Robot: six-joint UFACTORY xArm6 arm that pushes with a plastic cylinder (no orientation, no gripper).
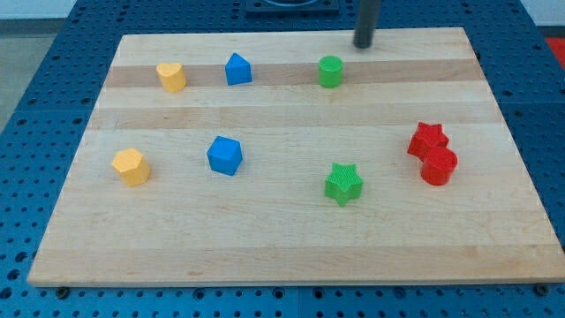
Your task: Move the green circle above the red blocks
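Observation:
The green circle [330,71] stands near the view's top, right of centre on the wooden board [282,247]. My tip [364,45] is just above and to the right of it, a short gap away, not touching. The red star [427,140] and the red circle [439,166] sit together at the view's right, touching each other, well below and to the right of the green circle.
A green star [343,184] lies low in the middle. A blue block [237,69] and a yellow heart [171,77] are at the top left. Another blue block [224,155] and a yellow block [131,166] are at the left.

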